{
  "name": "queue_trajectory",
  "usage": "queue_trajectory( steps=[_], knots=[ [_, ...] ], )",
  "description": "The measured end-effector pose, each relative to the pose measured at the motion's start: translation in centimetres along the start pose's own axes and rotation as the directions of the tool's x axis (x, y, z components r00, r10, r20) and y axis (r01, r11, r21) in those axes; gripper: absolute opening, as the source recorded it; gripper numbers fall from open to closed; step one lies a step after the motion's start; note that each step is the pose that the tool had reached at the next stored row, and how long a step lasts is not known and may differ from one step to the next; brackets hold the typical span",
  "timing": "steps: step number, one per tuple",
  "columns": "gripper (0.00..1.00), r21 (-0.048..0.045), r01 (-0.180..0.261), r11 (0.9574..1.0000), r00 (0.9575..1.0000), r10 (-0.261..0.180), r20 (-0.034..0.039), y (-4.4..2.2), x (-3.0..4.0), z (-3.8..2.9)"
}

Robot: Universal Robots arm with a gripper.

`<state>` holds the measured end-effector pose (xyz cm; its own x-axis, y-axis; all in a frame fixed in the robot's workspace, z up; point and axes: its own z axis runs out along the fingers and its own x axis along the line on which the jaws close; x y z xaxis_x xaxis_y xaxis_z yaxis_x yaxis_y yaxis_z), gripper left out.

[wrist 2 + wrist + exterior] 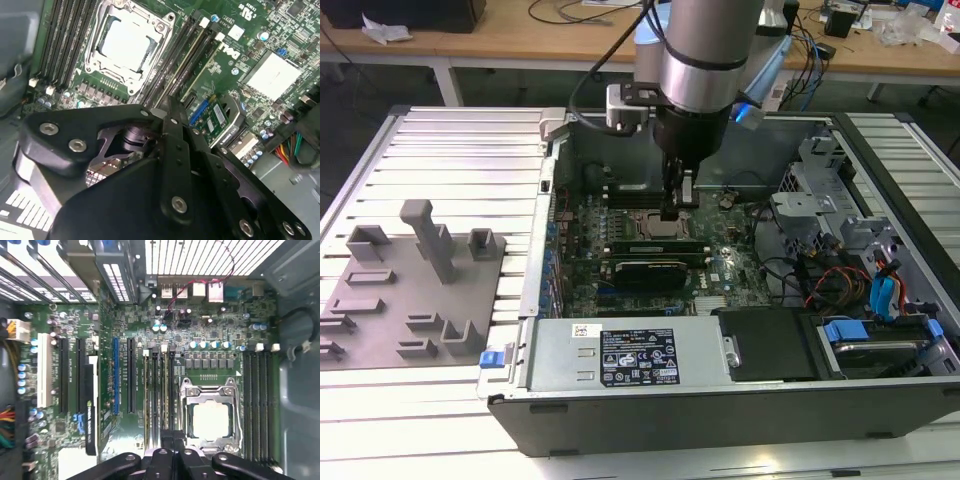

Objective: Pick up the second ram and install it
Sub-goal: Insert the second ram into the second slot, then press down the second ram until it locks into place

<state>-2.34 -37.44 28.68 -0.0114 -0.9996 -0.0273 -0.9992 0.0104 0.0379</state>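
An open desktop computer case [740,400] lies on its side on a slatted metal table [460,150], with the green motherboard [620,225] facing up. At about nine o'clock from the case sits a gray plastic tray [405,300] of upright blocks.

The silver robot arm [705,50] reaches straight down into the case from twelve o'clock. Its black gripper [677,205] hangs just above the board, beside the CPU socket [650,226].

In the first wrist view the socket [210,417] shows its pale square centre, with long black memory slots [260,405] at three o'clock of it and another bank at nine o'clock. The gripper [172,442] sits over that nine o'clock bank, its fingers drawn close together.

Below the fingertips, slim ram sticks stand in their slots just beside the socket; the fingers do not press on them. In the second wrist view the black linkage [170,165] covers the area right at the fingertips.
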Motion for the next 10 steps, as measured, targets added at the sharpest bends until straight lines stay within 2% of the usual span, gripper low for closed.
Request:
queue_trajectory(
  steps=[6,7,8,10],
  knots=[
    [0.11,0.0000,0.000,1.0000,1.0000,0.000,0.0000,0.01,0.00,-0.02],
    [0.11,-0.0001,0.000,1.0000,1.0000,0.000,-0.0002,-0.18,0.00,-0.01],
    [0.11,-0.0020,0.000,1.0000,1.0000,0.000,-0.0003,-1.58,-0.01,0.33],
    [0.11,-0.0039,0.000,1.0000,1.0000,0.000,-0.0009,-3.06,-0.01,1.03]
  ],
)
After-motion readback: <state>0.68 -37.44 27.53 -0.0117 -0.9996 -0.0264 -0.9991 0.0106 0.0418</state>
